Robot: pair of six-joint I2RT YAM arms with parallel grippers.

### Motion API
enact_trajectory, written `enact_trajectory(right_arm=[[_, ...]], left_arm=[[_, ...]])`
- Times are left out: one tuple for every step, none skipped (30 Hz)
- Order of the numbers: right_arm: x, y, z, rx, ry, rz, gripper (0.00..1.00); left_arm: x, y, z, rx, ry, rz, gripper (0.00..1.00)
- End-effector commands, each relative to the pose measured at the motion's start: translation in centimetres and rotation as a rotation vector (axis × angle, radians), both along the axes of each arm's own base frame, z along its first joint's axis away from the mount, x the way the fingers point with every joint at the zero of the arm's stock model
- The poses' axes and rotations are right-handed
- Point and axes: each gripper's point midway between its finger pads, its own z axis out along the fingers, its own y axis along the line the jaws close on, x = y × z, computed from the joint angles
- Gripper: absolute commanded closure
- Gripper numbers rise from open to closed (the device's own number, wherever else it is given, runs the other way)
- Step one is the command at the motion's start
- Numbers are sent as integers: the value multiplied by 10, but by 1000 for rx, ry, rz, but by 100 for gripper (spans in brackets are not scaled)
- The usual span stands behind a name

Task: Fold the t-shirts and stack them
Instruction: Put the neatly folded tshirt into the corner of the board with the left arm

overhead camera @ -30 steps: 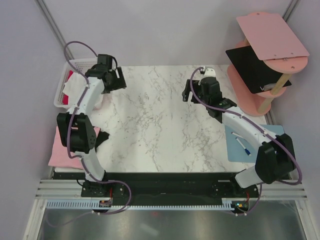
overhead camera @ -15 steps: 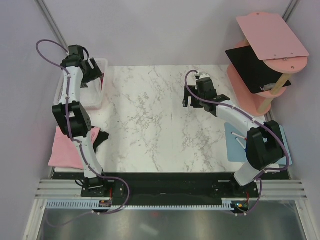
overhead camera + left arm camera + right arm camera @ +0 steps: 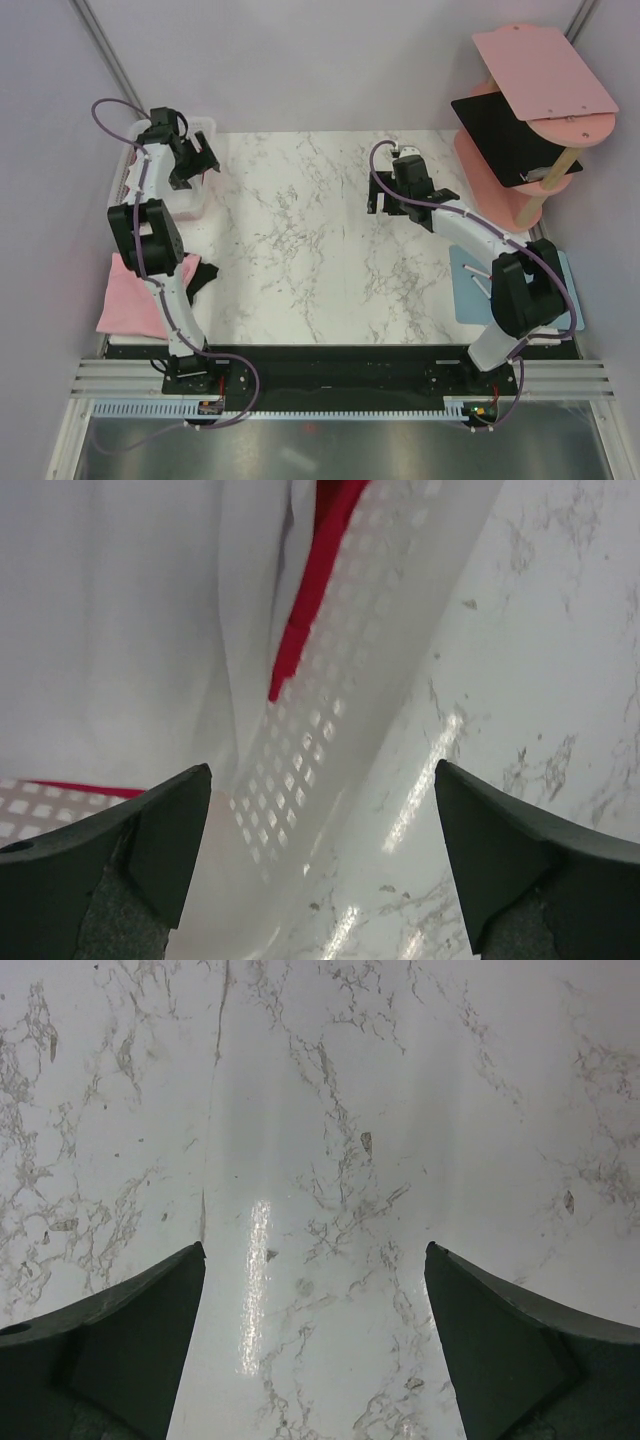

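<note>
A white t-shirt (image 3: 120, 630) and a red t-shirt (image 3: 300, 610) lie crumpled in a white perforated basket (image 3: 197, 203) at the table's far left corner. My left gripper (image 3: 198, 162) (image 3: 322, 768) hangs open over the basket's right wall (image 3: 340, 710), holding nothing. A folded light pink t-shirt (image 3: 128, 300) lies at the near left beside the left arm, with a bit of black cloth (image 3: 203, 275) next to it. My right gripper (image 3: 390, 203) (image 3: 315, 1245) stands open over bare marble at the far right of centre, holding nothing.
A pink shelf stand (image 3: 540, 70) rises at the far right, with a flat black piece (image 3: 505, 130) on its middle board. A light blue mat (image 3: 520, 295) lies near the right arm's base. Grey walls close in on the left and the back.
My left arm swung from the table's edge out over the basket, then came back a little toward its right wall, its jaws widening. The right arm drew slightly toward the centre, then held still.
</note>
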Motion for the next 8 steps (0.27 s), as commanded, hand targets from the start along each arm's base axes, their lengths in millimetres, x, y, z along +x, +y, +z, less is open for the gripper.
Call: enact_trajectory(right_arm=[[4,-4,-14,-31,19,-9,2],[4,-2,-18,-28,29,-2,2],[3,-1,-20,-26,34,1,2],[3,-1,-21,-24,38,3,2],[3,-1,-23,-24,43,5,2],[2,-1,-23,-22,46,6,2],[0,-1,-24,-24,47,11,2],[-1,-1,-24,-26,47,13,2]], left_arm=[[-26,-58,85,-37,-289,-225,0],[-34,-70,89,-51,-306,-266,0],[-44,-85,80,-61,-288,-301,0],[-49,-91,86,-60,-311,-311,0],[-55,-108,103,-102,-374,-383,0],[-63,-121,98,-128,-363,-417,0],[-66,-127,100,-134,-369,-432,0],[-71,-136,101,-141,-364,-464,0]])
